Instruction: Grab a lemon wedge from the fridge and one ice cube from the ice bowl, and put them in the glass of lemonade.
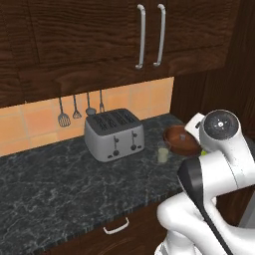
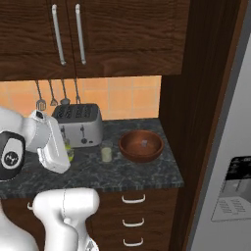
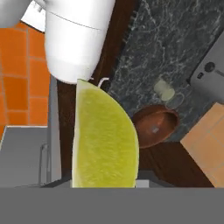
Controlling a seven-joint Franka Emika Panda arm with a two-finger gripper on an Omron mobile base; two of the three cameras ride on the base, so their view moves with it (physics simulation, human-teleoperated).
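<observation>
Pinching the lemon wedge (image 3: 104,138), a pale yellow-green crescent with pulpy flesh and smooth rind, at the gripper (image 3: 105,186), fingertips hidden behind the fruit. Sitting right of the boxy silver toaster (image 2: 78,124) on the speckled dark stone counter (image 2: 142,171): the glass of lemonade (image 2: 106,152), small and clear with pale liquid, then the ice bowl (image 2: 141,145), round reddish-brown wood holding a small pale cube. Standing further right past a dark wood panel, the silver-grey fridge (image 2: 230,162). Arching white and glossy, the arm (image 1: 219,164), folded above the counter's front edge.
</observation>
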